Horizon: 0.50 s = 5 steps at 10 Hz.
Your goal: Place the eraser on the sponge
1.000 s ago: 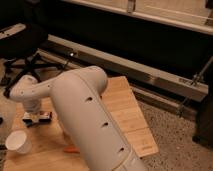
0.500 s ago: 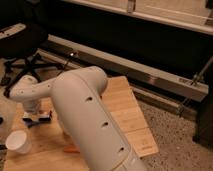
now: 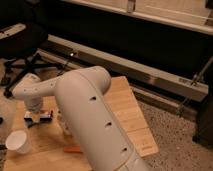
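Gripper (image 3: pixel 35 111): low at the left end of the wooden table (image 3: pixel 125 115), directly over the eraser (image 3: pixel 45 115); whether it held anything could not be told. Eraser lay against a pale pad, seemingly the sponge (image 3: pixel 28 119). Step judged: just-released. Next called for the eraser resting flat on the sponge.

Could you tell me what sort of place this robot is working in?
Probably an office or lab: a black office chair, a speckled hard floor, and a long metal rail running behind the wooden table. The gripper is low over the table near the white cup.
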### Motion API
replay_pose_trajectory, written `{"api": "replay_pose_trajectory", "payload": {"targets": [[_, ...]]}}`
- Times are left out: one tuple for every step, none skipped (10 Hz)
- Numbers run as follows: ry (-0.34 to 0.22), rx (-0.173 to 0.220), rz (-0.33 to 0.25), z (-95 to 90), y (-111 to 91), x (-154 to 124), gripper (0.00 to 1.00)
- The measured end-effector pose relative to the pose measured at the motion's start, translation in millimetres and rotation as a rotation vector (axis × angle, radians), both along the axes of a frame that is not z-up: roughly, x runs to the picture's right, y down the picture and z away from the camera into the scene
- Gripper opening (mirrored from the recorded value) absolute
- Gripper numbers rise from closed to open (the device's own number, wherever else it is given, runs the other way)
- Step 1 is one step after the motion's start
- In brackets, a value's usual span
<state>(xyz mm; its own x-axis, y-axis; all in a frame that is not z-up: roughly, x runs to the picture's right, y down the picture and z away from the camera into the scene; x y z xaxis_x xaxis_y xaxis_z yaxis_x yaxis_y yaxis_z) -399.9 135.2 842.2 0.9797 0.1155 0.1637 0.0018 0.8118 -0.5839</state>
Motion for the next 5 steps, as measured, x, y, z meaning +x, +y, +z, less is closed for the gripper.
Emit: {"api": "replay_pose_trajectory", "payload": {"targets": [[-0.002,0.0,-0.002,-0.7,0.7,-1.5,0.8],[-0.003,0.0,-0.002,-1.3,1.2,-2.5,0.8],[-0.003,0.0,-0.002,-1.0,1.1,-2.1,0.8],[-0.002,0.0,-0.002,-0.9,0.9,-1.6,0.8],[-0.002,0.0,-0.002,-1.0,1.0,-1.9,0.8]]}}
